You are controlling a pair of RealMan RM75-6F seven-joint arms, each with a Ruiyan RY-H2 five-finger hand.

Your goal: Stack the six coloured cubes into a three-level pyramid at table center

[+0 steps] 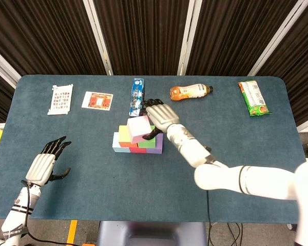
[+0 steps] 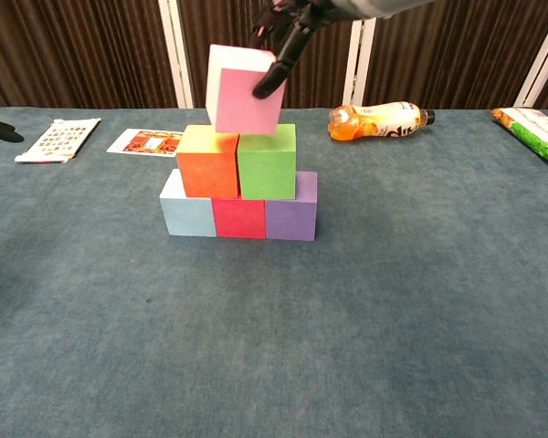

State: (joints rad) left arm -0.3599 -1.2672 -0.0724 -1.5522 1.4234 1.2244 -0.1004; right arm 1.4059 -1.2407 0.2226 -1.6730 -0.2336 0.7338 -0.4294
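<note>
Right hand (image 1: 160, 116) pinches the pink cube (image 2: 243, 89), cube hanging tilted under its fingers, just above the orange cube (image 2: 207, 161) and green cube (image 2: 267, 161) of the second tier. Chest view shows that tilt. Head view alone shows left hand (image 1: 42, 165), fingers spread, holding nothing.

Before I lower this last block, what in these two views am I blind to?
- Whether the pink cube touches the orange cube and green cube: the chest view's angle leaves it unclear; in the head view the cube itself covers that seam.
- Right hand: chest view's top edge cuts it off.
- Left hand: chest view shows only fingertips at the left edge.
</note>
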